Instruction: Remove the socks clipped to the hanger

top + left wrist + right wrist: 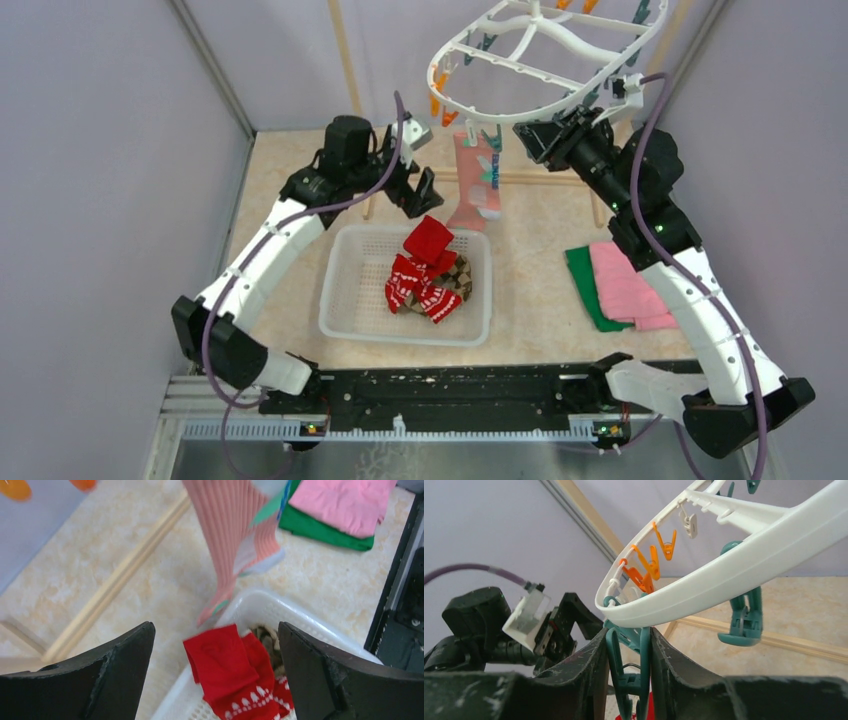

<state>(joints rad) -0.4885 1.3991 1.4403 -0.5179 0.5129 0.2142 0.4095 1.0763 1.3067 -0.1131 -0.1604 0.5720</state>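
Note:
The white oval hanger (520, 70) hangs at the top with orange and teal clips. One pink sock with teal patches (473, 190) hangs from a teal clip on its near rim; it also shows in the left wrist view (235, 530). My right gripper (525, 135) is under the rim (734, 565), opening around a teal clip (630, 675), with its fingertips (599, 645) letting go of the clip's handles. My left gripper (418, 195) is open and empty above the basket's far edge (215, 627). Red socks (428, 240) (225, 665) and a brown argyle sock (462, 275) lie in the basket.
The white mesh basket (340, 300) sits mid-table, its rim below my left fingers (280, 605). Folded pink (625, 285) and green (585, 280) cloths lie to the right. The wooden rack's bars (540, 178) run along the floor behind. Grey walls close both sides.

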